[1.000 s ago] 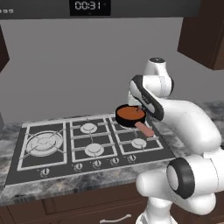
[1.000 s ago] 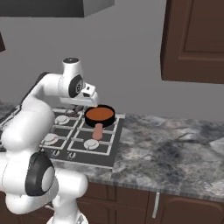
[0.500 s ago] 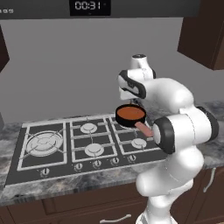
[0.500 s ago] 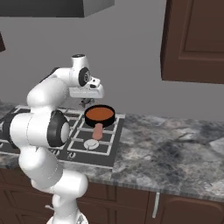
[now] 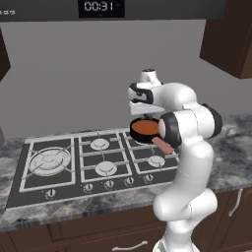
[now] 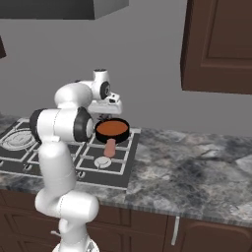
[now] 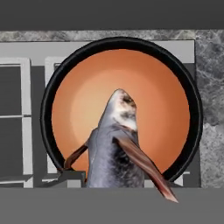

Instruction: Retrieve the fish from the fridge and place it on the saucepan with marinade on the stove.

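One relation decides the drop: the fish (image 7: 114, 148), pinched in the gripper (image 7: 114, 186), is held roughly level directly above the saucepan with marinade (image 7: 187, 87), long axis lying across it.

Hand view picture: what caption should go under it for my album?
A grey fish is held roughly level over the pan of orange marinade on the stove.
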Available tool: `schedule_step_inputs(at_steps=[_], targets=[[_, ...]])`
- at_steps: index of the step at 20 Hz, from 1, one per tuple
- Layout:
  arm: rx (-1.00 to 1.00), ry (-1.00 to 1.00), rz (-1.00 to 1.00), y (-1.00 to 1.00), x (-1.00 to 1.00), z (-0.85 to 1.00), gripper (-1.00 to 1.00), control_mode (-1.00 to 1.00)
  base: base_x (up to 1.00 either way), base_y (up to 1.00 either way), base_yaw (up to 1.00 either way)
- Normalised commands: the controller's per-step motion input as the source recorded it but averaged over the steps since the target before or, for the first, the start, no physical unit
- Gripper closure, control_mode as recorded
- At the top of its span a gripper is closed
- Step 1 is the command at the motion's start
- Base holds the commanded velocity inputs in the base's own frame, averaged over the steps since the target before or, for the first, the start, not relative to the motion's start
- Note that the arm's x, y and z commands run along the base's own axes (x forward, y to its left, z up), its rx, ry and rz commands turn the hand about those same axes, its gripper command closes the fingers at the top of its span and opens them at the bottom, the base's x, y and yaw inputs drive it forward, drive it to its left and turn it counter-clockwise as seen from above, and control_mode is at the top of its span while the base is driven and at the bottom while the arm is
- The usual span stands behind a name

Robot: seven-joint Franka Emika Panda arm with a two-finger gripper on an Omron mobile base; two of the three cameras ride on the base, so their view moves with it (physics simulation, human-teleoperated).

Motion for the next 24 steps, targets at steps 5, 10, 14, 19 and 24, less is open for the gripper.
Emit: schedule_step_inputs(at_steps=[5, 10, 14, 19, 24], targets=[[0.01, 0.03, 0.0, -0.3, 0.41, -0.63, 1.0, -1.0, 0.0, 0.0, 0.0], [0.01, 0.0, 0.0, -0.24, 0.3, -0.61, 1.0, -1.0, 0.0, 0.0, 0.0], [0.0, -0.03, 0.0, 0.18, 0.38, -0.11, 1.0, -1.0, 0.0, 0.0, 0.0], [-0.01, 0.01, 0.0, 0.24, 0.48, -0.03, 1.0, -1.0, 0.0, 0.0, 0.0], [0.0, 0.0, 0.0, 0.0, -0.12, -0.04, 1.0, -1.0, 0.0, 0.0, 0.0]])
